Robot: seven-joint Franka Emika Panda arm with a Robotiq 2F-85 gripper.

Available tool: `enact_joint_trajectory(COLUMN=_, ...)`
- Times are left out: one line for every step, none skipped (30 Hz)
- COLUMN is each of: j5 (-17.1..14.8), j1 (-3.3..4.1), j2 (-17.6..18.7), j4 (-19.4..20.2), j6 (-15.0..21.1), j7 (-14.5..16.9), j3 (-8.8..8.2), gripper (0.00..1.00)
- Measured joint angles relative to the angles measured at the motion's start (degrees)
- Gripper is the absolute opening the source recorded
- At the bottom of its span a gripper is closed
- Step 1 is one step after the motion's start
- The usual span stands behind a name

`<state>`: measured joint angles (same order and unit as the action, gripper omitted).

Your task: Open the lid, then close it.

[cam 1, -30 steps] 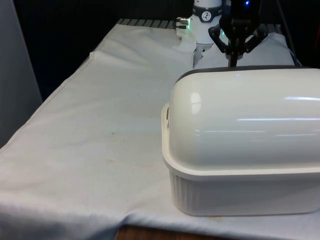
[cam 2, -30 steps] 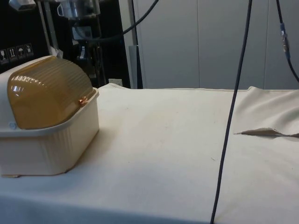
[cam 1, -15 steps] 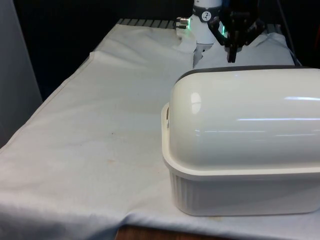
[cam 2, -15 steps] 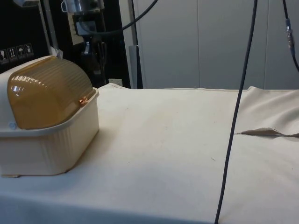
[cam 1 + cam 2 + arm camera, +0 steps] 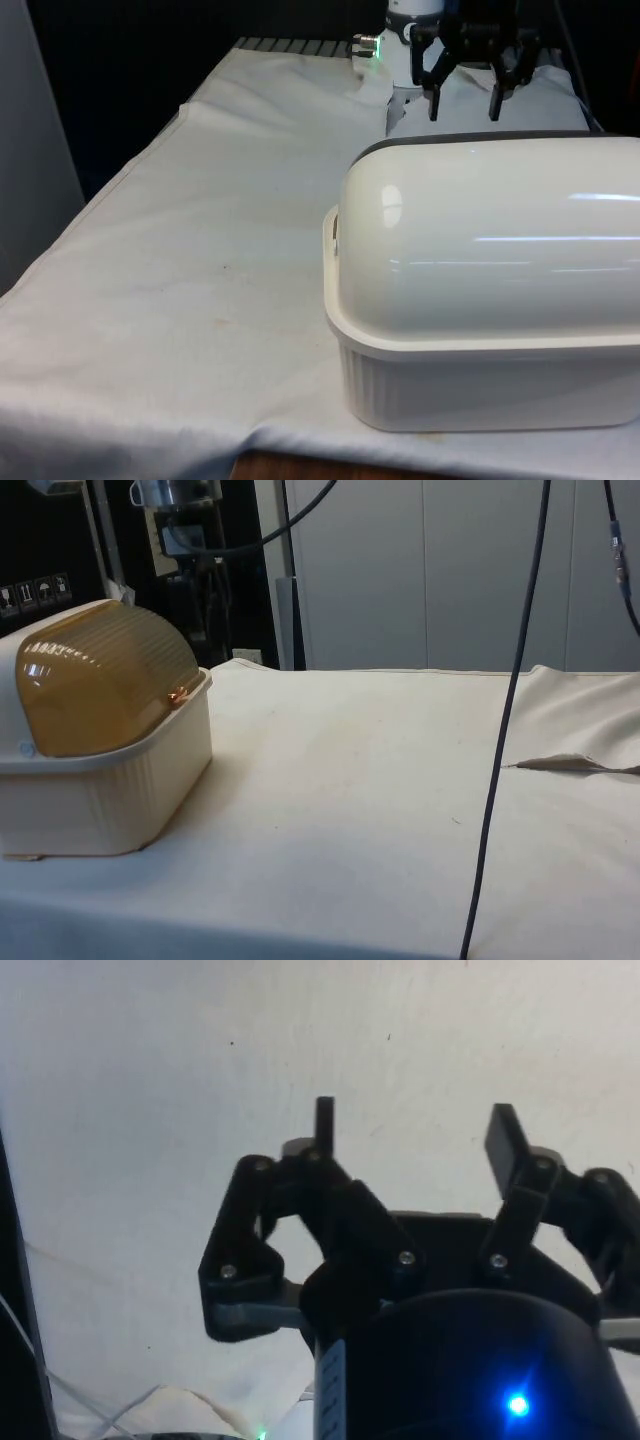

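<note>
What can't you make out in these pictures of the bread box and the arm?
- Bread box: right end cut off by the front view's edge.
- Its left end: cut off by the side view's edge.
- Lid handle: hidden by the box's own back in the front view.
- End effector height above the cloth: cannot tell.

Bread box (image 5: 480,300), cream plastic w/ ribbed base, on white cloth at near end of table, toward front view's right. Back turned to front cam: smooth glossy cream dome. Roll-top lid (image 5: 105,680) seen from side cam: amber, translucent, ribbed, curved. Lid fully shut, lower edge down at base rim on the side facing table centre. Box upright, base flat on cloth.
</note>
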<state>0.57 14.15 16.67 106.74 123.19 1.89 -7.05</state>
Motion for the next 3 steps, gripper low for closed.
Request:
enact_joint_trajectory(j5=0.0, j1=0.0, j2=0.0, j4=0.0, j6=0.0, j7=0.0, j3=0.0, gripper=0.84)
enact_joint_trajectory(j5=0.0, j1=0.0, j2=0.0, j4=0.0, j6=0.0, j7=0.0, j3=0.0, gripper=0.88)
enact_joint_trajectory(j5=0.0, j1=0.0, j2=0.0, j4=0.0, j6=0.0, j7=0.0, j3=0.0, gripper=0.93)
